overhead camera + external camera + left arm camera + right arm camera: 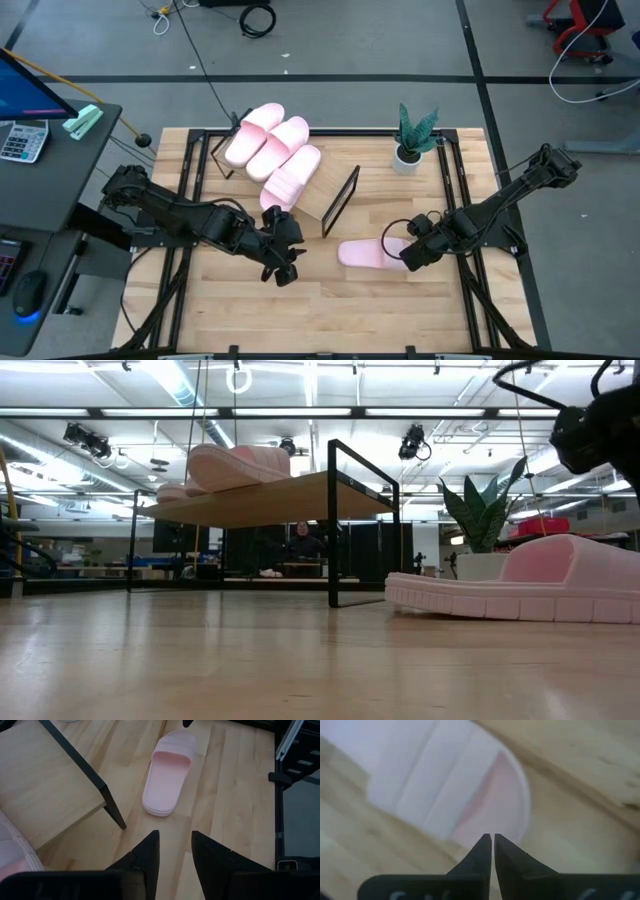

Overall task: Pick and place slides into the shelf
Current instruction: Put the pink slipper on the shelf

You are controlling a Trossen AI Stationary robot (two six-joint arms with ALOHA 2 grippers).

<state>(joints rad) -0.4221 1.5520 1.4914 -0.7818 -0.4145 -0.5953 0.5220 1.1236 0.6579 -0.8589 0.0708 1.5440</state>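
Three slides (272, 150) lie on the shelf (325, 192); a fourth slide (365, 254) rests on the table (420, 310). Your right gripper (408, 258), fingers pressed together, seems just beside its strap. Your left gripper (285, 272) hovers empty, slightly spread.

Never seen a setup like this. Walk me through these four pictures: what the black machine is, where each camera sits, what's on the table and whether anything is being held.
It is a robot with two dark arms at a wooden table, each ending in a two-finger gripper. One camera looks straight down, one sits at tabletop height, and one rides on each wrist. Three pink slides lie on the shelf, a low plank rack; a fourth slide lies on the table beside it, with a small potted plant farther back. The left gripper sits near the shelf's end, fingers apart, holding nothing. The right gripper is at the loose slide's strap end, fingers shut and empty in its wrist view.
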